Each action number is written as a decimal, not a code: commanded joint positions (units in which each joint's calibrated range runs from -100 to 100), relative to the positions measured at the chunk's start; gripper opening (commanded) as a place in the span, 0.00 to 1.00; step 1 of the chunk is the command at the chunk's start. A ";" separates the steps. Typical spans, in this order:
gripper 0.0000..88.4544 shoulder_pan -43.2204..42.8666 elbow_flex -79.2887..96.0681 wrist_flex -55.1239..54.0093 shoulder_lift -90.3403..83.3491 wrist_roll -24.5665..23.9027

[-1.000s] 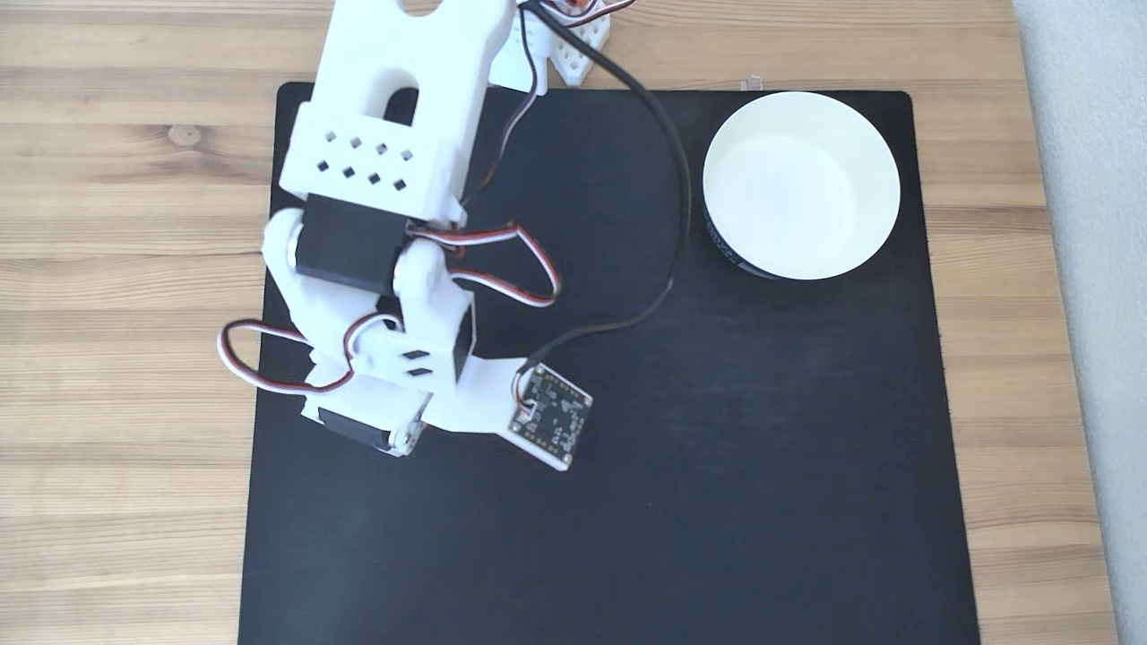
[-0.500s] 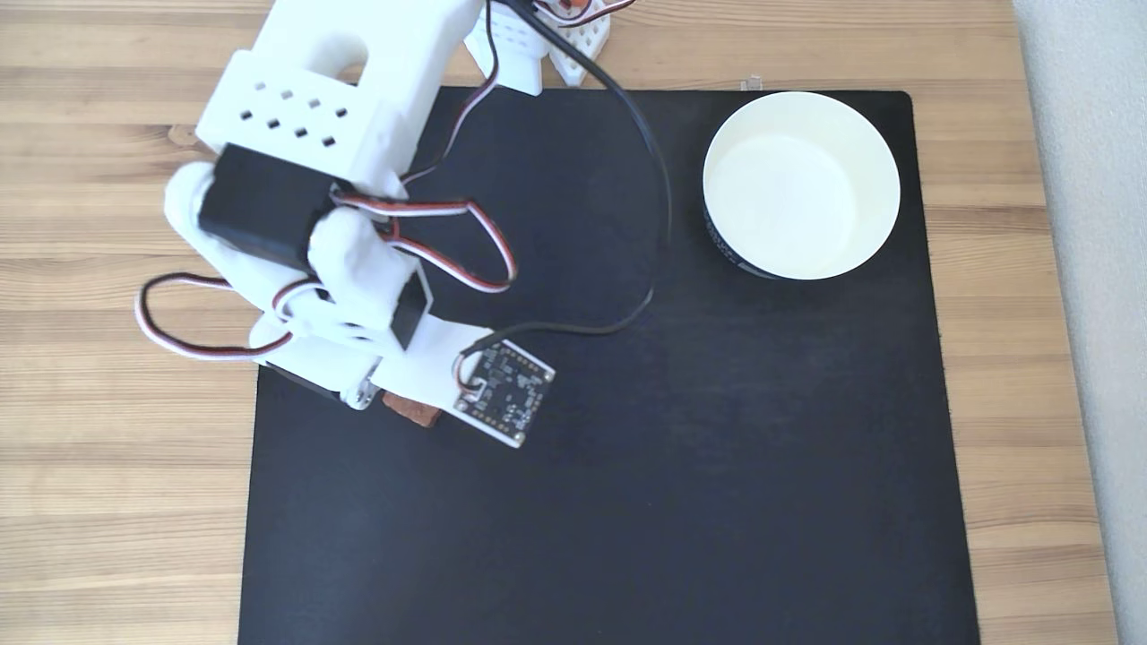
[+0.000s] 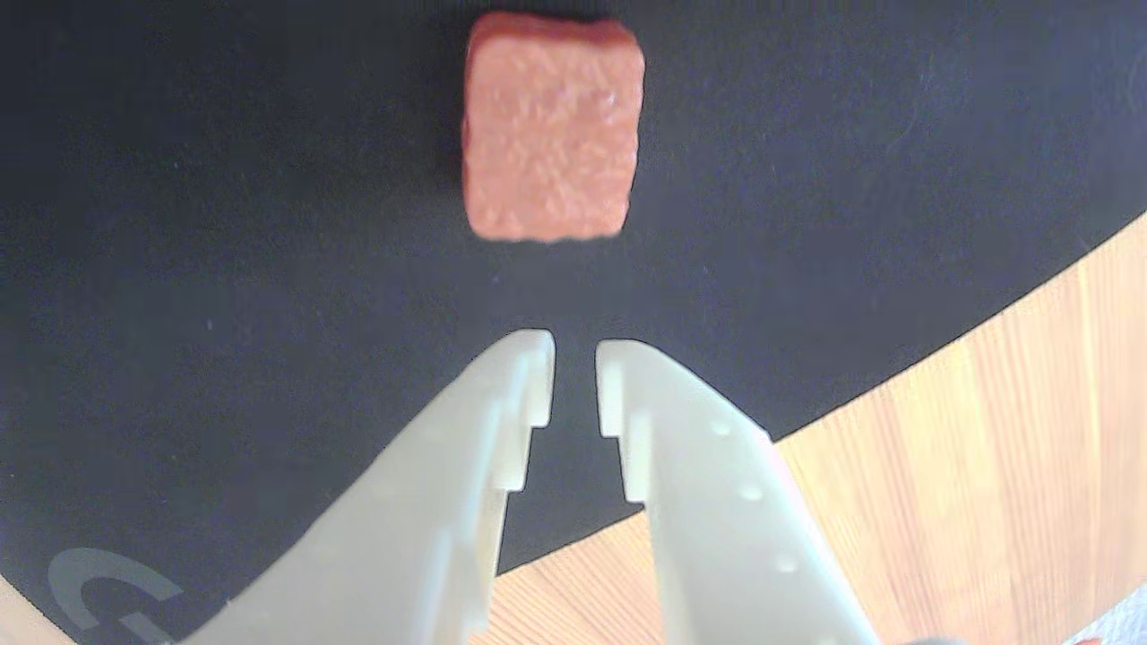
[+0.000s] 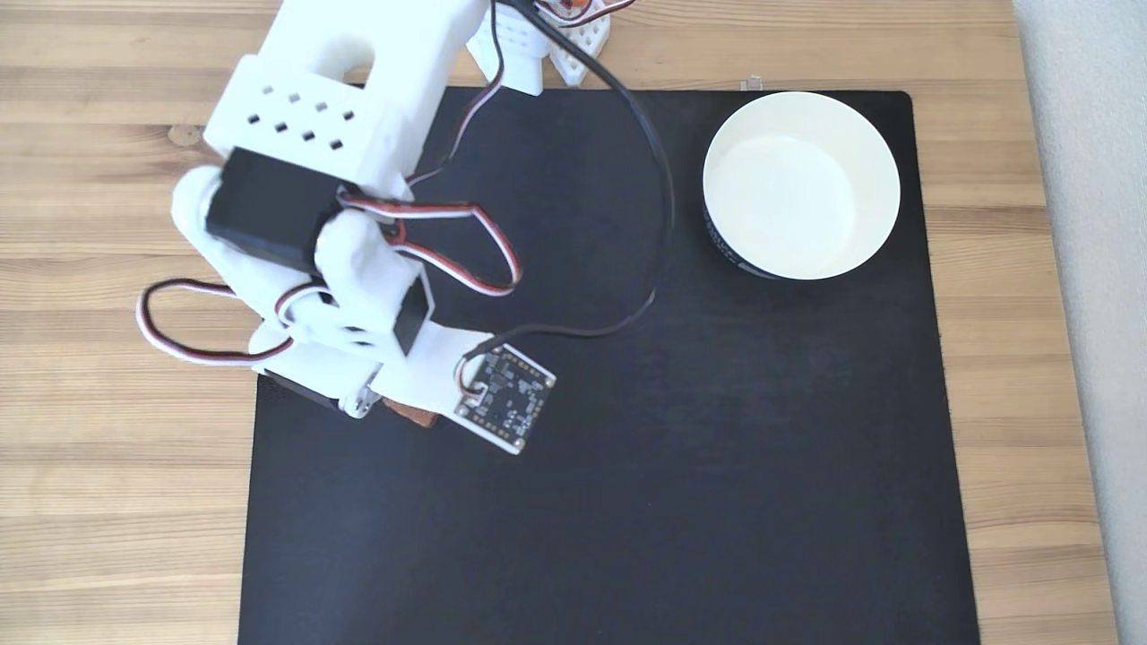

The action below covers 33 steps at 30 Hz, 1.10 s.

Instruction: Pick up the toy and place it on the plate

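Note:
In the wrist view the toy (image 3: 553,128), a small reddish-brown speckled block, lies flat on the black mat straight ahead of my gripper (image 3: 575,351). The gripper's two white fingers stand almost shut, with a narrow slit between their tips and nothing in it, a short way short of the toy. In the fixed view a sliver of the toy (image 4: 411,414) peeks out from under the arm's wrist at the mat's left side. The gripper itself is hidden beneath the arm there. The plate (image 4: 800,184), a round white dish with a dark outer side, sits at the mat's upper right.
A black mat (image 4: 627,520) covers the wooden table (image 4: 107,502). Its left edge and the wood (image 3: 986,430) lie close beside the gripper. A bare circuit board (image 4: 505,397) and looping cables (image 4: 466,242) hang off the wrist. The arm's base (image 4: 538,36) stands at the top.
Over the last second the arm swung to the left of the fixed view, uncovering the toy's edge. In the last half second it shifted slightly back, covering more of the toy.

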 commanded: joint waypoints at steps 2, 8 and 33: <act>0.32 -1.09 -1.67 2.39 -0.10 0.16; 0.33 -1.42 -1.67 2.81 -0.10 -0.15; 0.32 -1.42 -2.58 -3.62 14.74 -0.36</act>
